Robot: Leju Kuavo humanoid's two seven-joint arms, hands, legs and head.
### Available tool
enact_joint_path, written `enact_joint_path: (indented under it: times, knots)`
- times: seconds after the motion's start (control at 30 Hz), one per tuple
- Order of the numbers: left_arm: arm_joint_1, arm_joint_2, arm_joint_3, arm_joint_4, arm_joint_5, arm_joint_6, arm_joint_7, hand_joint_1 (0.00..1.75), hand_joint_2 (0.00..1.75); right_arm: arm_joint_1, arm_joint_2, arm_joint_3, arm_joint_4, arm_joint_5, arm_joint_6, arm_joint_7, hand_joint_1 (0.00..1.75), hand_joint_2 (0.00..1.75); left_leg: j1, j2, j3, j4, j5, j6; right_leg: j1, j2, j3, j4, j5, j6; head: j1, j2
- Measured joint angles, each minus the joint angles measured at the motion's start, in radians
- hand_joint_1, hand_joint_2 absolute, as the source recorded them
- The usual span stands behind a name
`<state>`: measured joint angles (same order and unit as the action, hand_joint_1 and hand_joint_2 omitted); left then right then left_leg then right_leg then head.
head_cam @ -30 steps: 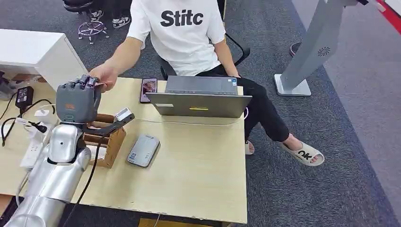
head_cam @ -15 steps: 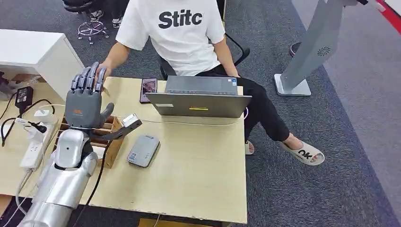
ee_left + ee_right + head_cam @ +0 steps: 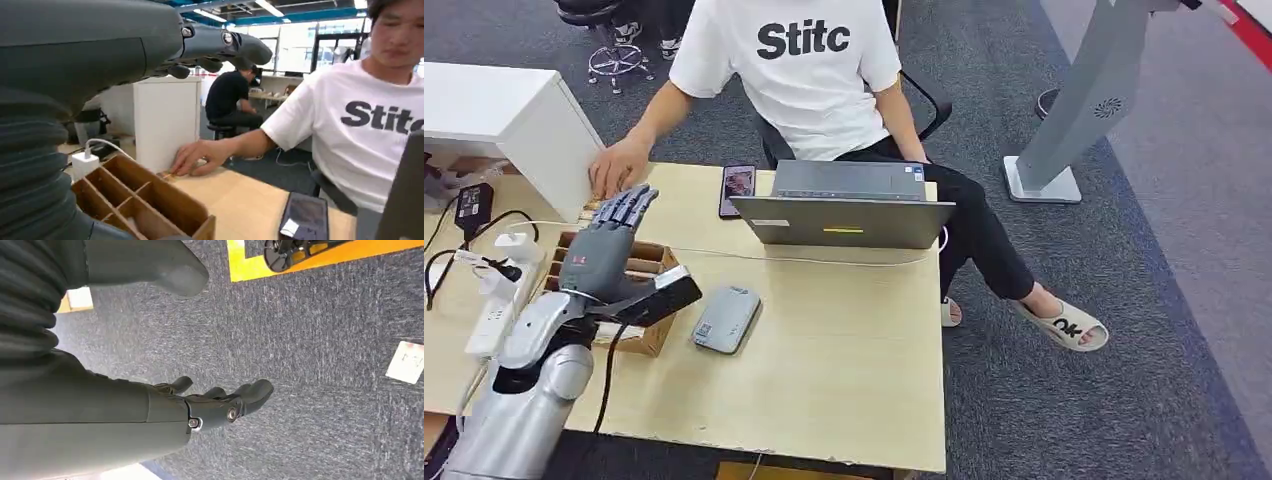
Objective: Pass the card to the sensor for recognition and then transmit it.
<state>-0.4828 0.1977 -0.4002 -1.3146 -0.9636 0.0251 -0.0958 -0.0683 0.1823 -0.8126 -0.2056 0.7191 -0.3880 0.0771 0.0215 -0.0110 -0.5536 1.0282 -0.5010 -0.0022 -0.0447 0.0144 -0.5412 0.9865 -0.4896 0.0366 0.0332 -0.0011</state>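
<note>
My left hand (image 3: 609, 245) hovers empty, fingers spread flat, above the compartmented wooden box (image 3: 646, 262) on the pale wooden tabletop (image 3: 844, 340). I cannot make out the card. My right hand (image 3: 220, 405) hangs loosely spread, holding nothing, over grey carpet (image 3: 320, 340).

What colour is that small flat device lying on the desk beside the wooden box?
The device is light grey with a small label; the head view shows it best, beside the wooden box.

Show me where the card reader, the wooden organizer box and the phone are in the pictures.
card reader (image 3: 726, 318), head view, middle of its grey top.
wooden organizer box (image 3: 150, 197), left wrist view, on an inner divider wall.
phone (image 3: 738, 189), head view, middle of its screen.
</note>
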Motion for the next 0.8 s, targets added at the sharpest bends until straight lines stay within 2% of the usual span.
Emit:
enact_joint_path:
  times: [0.1,0.17,0.43,0.47,0.53,0.67,0.8]
  knots:
    - [0.019,0.061,-0.017,-0.048,-0.01,-0.01,0.0,0.0,1.75,0.0,0.0,-0.01,0.0,-0.005,0.0,-0.007,0.0,1.75,0.0,0.0,0.0,0.0,0.0,0.0,0.0,0.0,0.0,0.0,0.0,0.0,0.0,0.0]
    - [0.03,0.086,-0.033,-0.075,-0.022,-0.01,0.0,0.0,1.75,0.0,0.0,-0.019,0.0,-0.006,0.0,-0.009,0.0,1.75,0.0,0.0,-0.001,0.0,0.0,0.0,0.0,0.0,0.0,0.0,0.0,0.0,0.0,0.0]
    - [0.036,0.098,-0.04,-0.088,-0.027,-0.01,0.0,0.0,1.75,-0.001,0.0,-0.022,0.0,-0.006,0.0,-0.009,0.0,1.75,0.0,0.0,-0.001,0.0,0.0,0.0,0.0,0.0,0.0,0.0,0.0,0.0,0.0,0.0]
    - [0.065,0.139,-0.074,-0.143,-0.038,-0.01,0.0,0.0,1.75,0.0,0.0,-0.03,0.0,-0.008,0.0,-0.009,0.0,1.75,0.0,0.0,-0.001,0.0,0.0,0.0,0.0,0.0,0.0,0.0,0.0,0.0,0.0,0.0]
    - [0.089,0.184,-0.107,-0.197,-0.049,-0.017,-0.005,0.0,1.75,-0.001,0.0,-0.042,0.0,-0.01,0.0,-0.01,0.0,1.75,0.0,0.0,0.0,0.0,0.0,0.0,0.0,0.0,0.0,0.0,0.0,0.0,0.0,0.0]
    - [0.1,0.215,-0.134,-0.23,-0.053,-0.032,-0.018,0.0,1.75,-0.001,0.0,-0.047,0.0,-0.016,0.0,-0.01,0.0,1.75,0.0,0.0,0.0,0.0,0.0,0.0,0.0,0.0,0.0,0.0,0.0,0.0,0.0,0.0]
    - [0.122,0.252,-0.156,-0.275,-0.009,-0.051,-0.018,0.0,1.75,-0.001,0.0,-0.055,0.0,-0.02,-0.001,-0.014,0.0,1.75,0.0,0.0,-0.001,0.0,0.0,0.0,0.0,0.0,0.0,0.0,0.0,0.0,0.0,0.0]
